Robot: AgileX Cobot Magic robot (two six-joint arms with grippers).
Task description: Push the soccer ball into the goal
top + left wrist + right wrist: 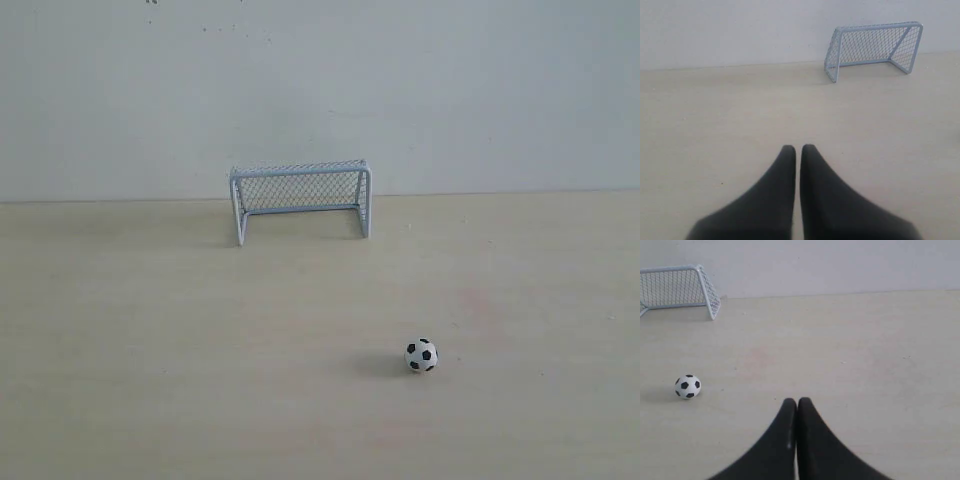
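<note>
The soccer ball (421,355), white with black patches, rests on the pale wooden table, in front of the goal and right of its mouth. The goal (300,195), a white frame with grey mesh, stands at the table's back by the wall. In the right wrist view the ball (687,386) lies well off to one side of my right gripper (797,402), which is shut and empty; the goal (680,287) is farther off. My left gripper (797,149) is shut on nothing, with the goal (875,46) far ahead. Neither gripper shows in the exterior view.
A plain white wall (320,90) rises right behind the goal. The pale table (150,350) stretches wide around the ball and goal, with nothing else on it in these views.
</note>
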